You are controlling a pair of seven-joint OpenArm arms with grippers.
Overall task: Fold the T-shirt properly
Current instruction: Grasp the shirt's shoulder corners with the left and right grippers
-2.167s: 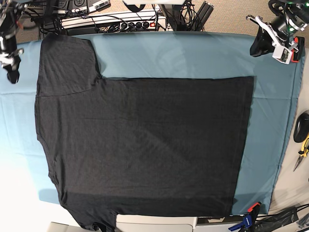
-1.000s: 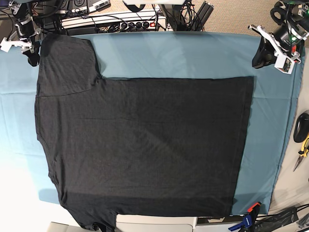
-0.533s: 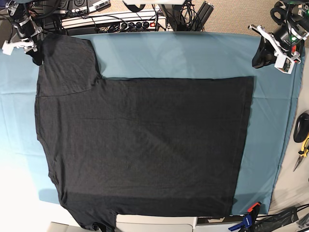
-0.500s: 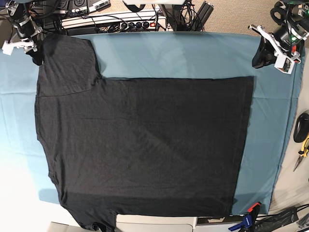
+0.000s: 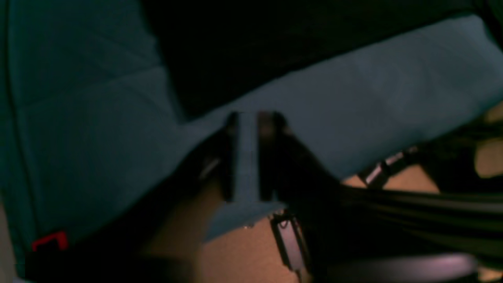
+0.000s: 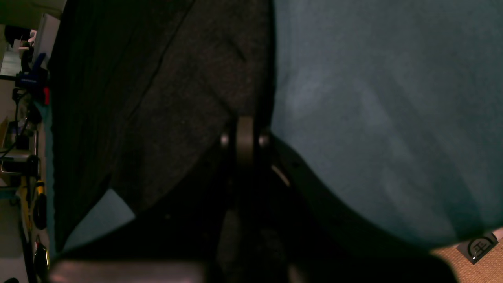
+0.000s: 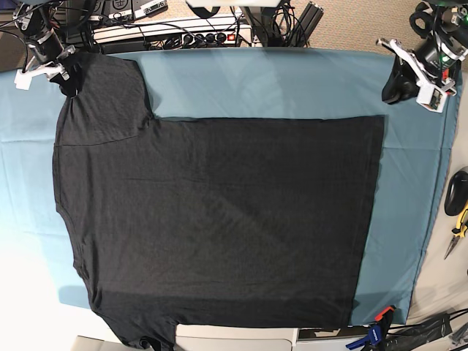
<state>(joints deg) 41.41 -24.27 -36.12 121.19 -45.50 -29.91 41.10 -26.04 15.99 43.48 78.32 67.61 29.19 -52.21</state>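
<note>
Gripping One Sleeve Corner: One Shirt, One Cloth, Two Grippers

Lying flat on the table is a single T-shirt (image 7: 219, 219), dark charcoal, matte and finely knit, its body a broad rectangle with one short sleeve spread toward the far left corner. Beneath it sits one teal cloth (image 7: 292, 84), smooth with faint creases, covering the tabletop. The right gripper (image 7: 67, 77) sits at that sleeve's outer corner; in its wrist view the black jaws are pinched together on the sleeve's hem edge, thin fabric sandwiched between them. The left gripper (image 7: 395, 80) hovers over bare teal cloth beyond the shirt's far right corner, its two dark fingers (image 5: 275, 157) parted with a narrow gap, holding nothing. One black mouse (image 7: 457, 190) and one pair of yellow-handled pliers (image 7: 459, 230) rest off the cloth's right edge.
</note>
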